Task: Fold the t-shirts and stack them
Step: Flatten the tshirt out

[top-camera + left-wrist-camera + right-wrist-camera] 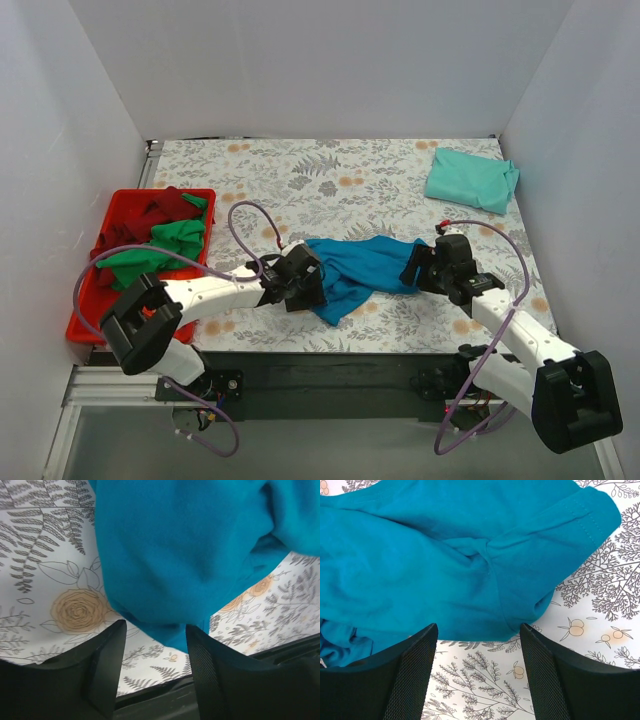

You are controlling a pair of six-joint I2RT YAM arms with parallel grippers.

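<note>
Since left gripper (155,626) and right gripper (477,626) gape open at the bunched blue t-shirt (362,266), near edge, I risk pinching doubled layers.

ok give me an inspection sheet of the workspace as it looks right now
surface: floral table, flat
job's things: blue t-shirt crumpled between the arms; mint t-shirt roughly folded, far right corner; green t-shirt and dark red t-shirt bunched in the red tray
clutter: nothing seen
grippers: left gripper and right gripper both open, at opposite ends of the blue t-shirt
cables: purple cables loop off both arms
surroundings: white walls on three sides
</note>
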